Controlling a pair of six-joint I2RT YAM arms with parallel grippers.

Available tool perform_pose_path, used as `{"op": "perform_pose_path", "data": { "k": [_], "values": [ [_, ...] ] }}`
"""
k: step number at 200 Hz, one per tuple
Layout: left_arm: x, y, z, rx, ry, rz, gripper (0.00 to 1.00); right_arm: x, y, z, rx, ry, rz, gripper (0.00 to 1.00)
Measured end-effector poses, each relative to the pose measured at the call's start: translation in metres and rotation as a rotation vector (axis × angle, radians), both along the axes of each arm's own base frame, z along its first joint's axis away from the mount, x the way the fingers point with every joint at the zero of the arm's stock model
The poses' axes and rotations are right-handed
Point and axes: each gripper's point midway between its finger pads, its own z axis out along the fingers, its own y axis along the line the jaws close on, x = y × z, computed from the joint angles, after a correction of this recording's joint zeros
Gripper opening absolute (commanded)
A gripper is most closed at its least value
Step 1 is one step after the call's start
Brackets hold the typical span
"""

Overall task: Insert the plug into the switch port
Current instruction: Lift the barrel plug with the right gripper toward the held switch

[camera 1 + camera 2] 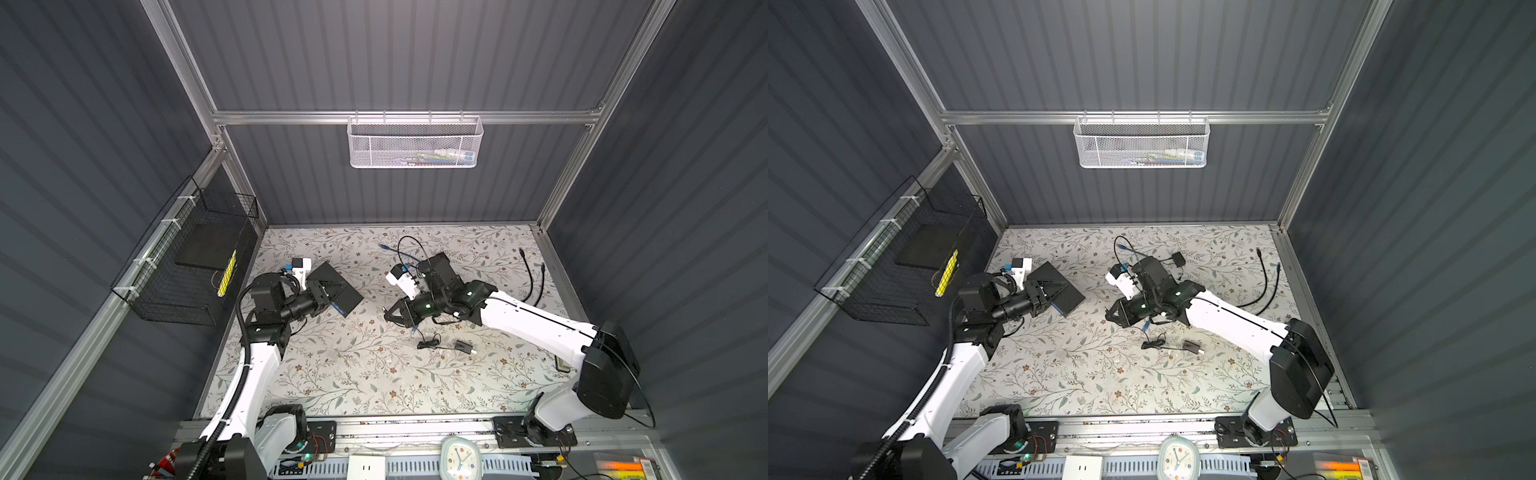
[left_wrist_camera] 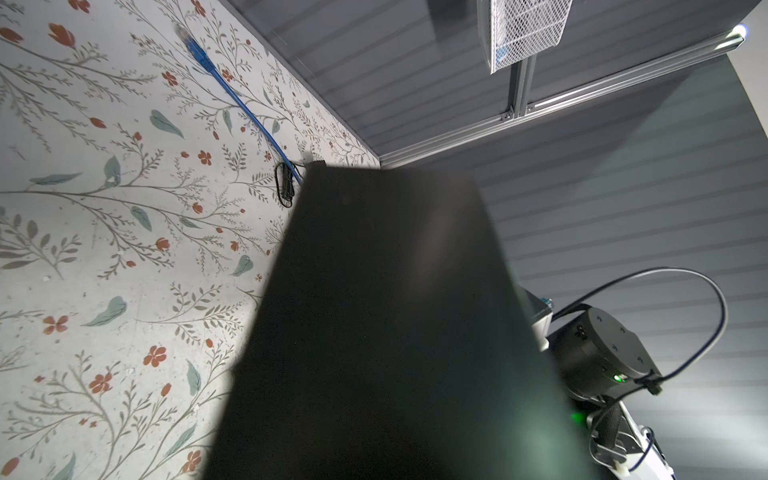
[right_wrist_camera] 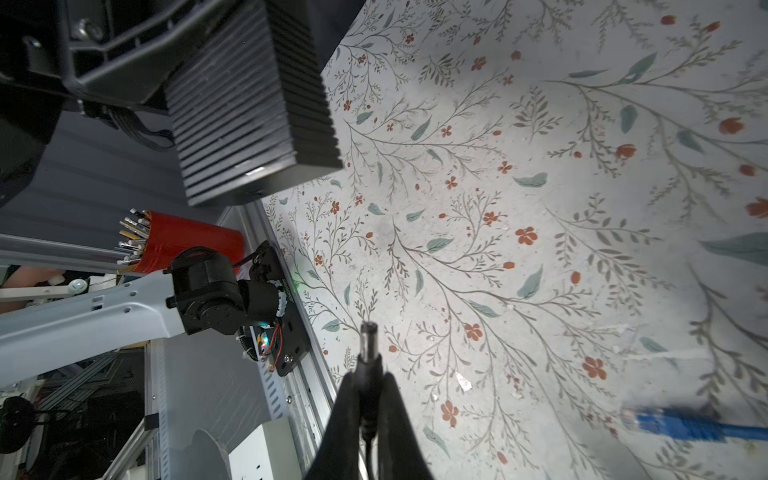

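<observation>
We see the left end effector (image 1: 330, 291) clamped on the switch (image 1: 347, 297), a flat black box with a blue strip along one edge. It holds the box tilted over the left part of the table (image 1: 353, 374). We cannot tell whether any corner of the box touches the table. In the left wrist view the switch (image 2: 395, 311) fills most of the frame as a dark slab and hides the fingertips, so the grip shows only from above and from the other arm's camera. In the right wrist view the right end effector (image 3: 368, 380) pinches the plug (image 3: 367, 337), a small black barrel plug with a metal tip, between its two dark fingers (image 3: 345, 407). The tip sticks out past the fingertips and the cord runs back between them. The plug is in the air above the table, not in any port. The same view shows the switch's ribbed face (image 3: 249, 108) well apart from the plug. In both top views a stretch of bare flowered table lies between the right end effector (image 1: 1108, 314) and the switch (image 1: 1065, 297). We cannot make out the ports themselves. A blue cable (image 2: 232, 95) lies on the table, with one blue connector (image 1: 414, 330) just beside the right end effector. An adapter (image 1: 464, 346) with a coiled black cord sits near it, closer to the front edge.
</observation>
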Motion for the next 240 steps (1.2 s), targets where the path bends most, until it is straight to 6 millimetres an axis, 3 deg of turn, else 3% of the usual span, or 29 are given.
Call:
{"op": "perform_pose_path", "data": {
  "k": [34,67,129,240],
  "values": [
    [0.004,-0.01,0.001,0.003,-0.007,-0.03,0.01,-0.01,0.019,-0.006,0.015,0.04,0.026,0.0],
    [0.006,-0.014,0.004,0.006,-0.026,-0.036,0.02,-0.008,0.025,-0.011,0.021,0.074,0.01,0.0],
    [0.006,-0.019,0.01,0.008,-0.065,-0.042,0.02,-0.005,0.039,0.014,0.092,0.062,0.013,0.0],
    [0.007,-0.02,0.013,0.007,-0.083,-0.043,0.02,0.0,0.048,0.019,0.088,0.053,0.003,0.0]
  ]
}}
